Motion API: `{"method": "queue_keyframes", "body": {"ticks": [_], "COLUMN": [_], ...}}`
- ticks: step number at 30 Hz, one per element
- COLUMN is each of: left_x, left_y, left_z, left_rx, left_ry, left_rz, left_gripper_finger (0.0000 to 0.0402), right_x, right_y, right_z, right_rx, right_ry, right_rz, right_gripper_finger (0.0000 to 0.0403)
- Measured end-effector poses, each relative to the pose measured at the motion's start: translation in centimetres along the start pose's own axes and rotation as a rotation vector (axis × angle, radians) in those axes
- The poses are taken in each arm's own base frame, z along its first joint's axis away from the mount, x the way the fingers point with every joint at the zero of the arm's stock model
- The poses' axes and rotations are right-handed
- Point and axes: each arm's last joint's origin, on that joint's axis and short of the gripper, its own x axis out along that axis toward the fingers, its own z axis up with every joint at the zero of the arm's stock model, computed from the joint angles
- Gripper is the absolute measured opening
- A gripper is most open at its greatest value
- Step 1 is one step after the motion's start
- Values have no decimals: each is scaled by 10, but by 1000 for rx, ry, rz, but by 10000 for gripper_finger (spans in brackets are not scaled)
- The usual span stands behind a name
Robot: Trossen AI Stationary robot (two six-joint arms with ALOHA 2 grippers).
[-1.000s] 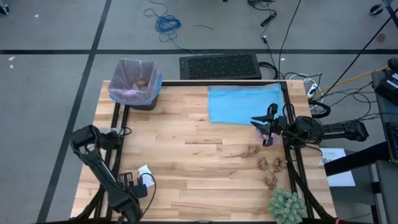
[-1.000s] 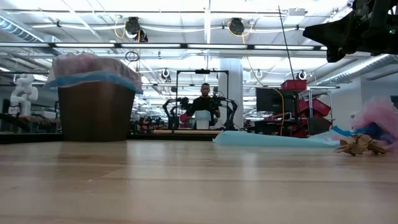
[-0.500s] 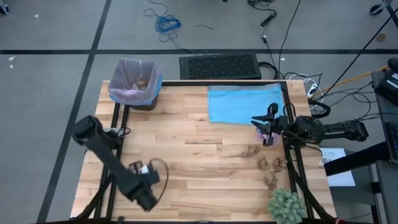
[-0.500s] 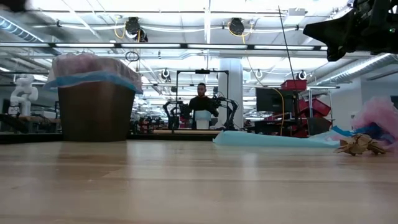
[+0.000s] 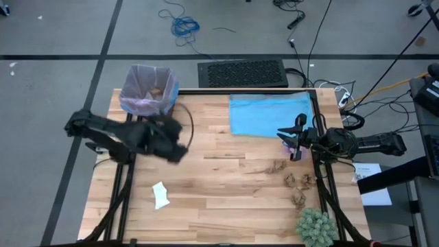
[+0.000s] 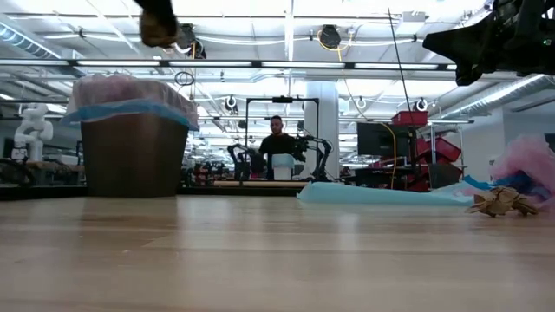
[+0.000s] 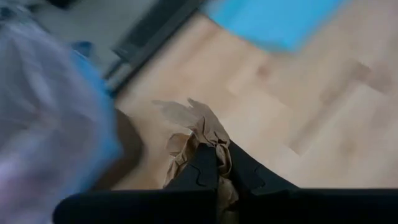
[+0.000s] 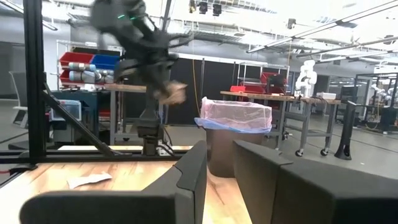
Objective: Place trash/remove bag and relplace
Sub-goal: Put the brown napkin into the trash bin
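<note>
The left gripper (image 7: 214, 163) is clamped on a crumpled brown paper wad (image 7: 193, 134), which bulges out past the fingertips. It hangs above the table (image 5: 219, 199), just beside the bin (image 5: 149, 92) on the side nearer the table's middle, and not yet over the opening. The bin stands at a far corner of the table, lined with the lavender-pink bag (image 5: 140, 103), whose rim folds over the edge; one brown wad already lies inside.

To do this step well, the gripper should, I judge, travel until the wad sits squarely above the bin's mouth, staying high enough to clear the folded liner so the fingers do not snag the thin plastic or tip the bin. Only then should it let go; released too soon, the light wad could bounce off the rim onto the table.

A white paper scrap (image 5: 160, 195) lies on the table well apart from the bin, toward the near edge. More brown wads (image 5: 299, 182) lie far across the table from the bin, near the green plant (image 5: 315, 225), past a light blue bag (image 5: 269, 113). The right gripper (image 5: 296, 145) waits over that far side, its fingers a little apart and empty.
</note>
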Motion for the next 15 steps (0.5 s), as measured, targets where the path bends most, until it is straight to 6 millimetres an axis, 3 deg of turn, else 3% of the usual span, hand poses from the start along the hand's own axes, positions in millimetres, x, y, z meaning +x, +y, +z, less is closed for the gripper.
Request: {"method": "queue_keyframes", "body": {"ticks": [7, 11, 15], "left_x": [18, 32, 46], "left_y": [66, 104, 133], "left_z": [48, 57, 57], "left_rx": [-21, -88, -154], "left_ry": [21, 121, 260], "left_rz": [203, 294, 258], "left_gripper_finger": [7, 7, 7], "right_x": [0, 0, 0], "right_y": [0, 0, 0], "right_z": [0, 0, 0], "right_rx": [3, 3, 3], "right_ry": [0, 1, 2], "right_rz": [0, 0, 0], "right_gripper_finger": [70, 70, 70]}}
